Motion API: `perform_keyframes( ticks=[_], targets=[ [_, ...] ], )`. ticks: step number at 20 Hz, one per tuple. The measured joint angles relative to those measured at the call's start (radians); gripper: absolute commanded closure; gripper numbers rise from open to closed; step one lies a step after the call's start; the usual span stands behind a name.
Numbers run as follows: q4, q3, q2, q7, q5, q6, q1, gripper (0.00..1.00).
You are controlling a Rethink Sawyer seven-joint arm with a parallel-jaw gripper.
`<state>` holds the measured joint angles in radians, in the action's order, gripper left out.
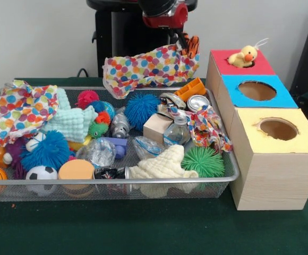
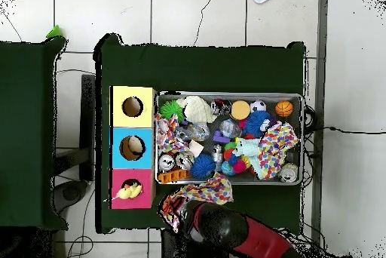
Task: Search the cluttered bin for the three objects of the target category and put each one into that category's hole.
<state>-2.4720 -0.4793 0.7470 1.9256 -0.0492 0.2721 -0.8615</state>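
My gripper (image 1: 181, 42) hangs beyond the bin's far rim, beside the red box. It is shut on a small orange black-striped plush toy (image 1: 192, 45), and a polka-dot cloth (image 1: 148, 66) is caught with it and hangs just behind the bin (image 1: 225, 159). In the overhead view the gripper (image 2: 175, 208) and cloth (image 2: 205, 191) are just outside the bin's rim (image 2: 230, 94). A yellow duckling (image 1: 244, 56) sits in the red-surround hole (image 1: 225, 58), half sunk; it also shows in the overhead view (image 2: 130, 191). No other yellow plush shows clearly in the bin.
The blue-surround hole (image 1: 257, 91) and yellow-surround hole (image 1: 278, 129) are in the same row of boxes right of the bin. The bin holds spiky balls (image 1: 142, 109), another polka-dot cloth (image 1: 21, 109), a wooden block (image 1: 157, 127), a can (image 1: 198, 102), small balls and plastic bags.
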Motion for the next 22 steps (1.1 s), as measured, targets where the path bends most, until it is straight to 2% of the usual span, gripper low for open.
perform_keyframes(
  ticks=[10, 22],
  targets=[
    [-0.001, -0.010, 0.058, 0.000, -0.007, 0.037, -0.002, 1.00],
    [-0.026, -0.080, 0.146, 0.000, -0.170, 0.037, 0.078, 1.00]
  ],
)
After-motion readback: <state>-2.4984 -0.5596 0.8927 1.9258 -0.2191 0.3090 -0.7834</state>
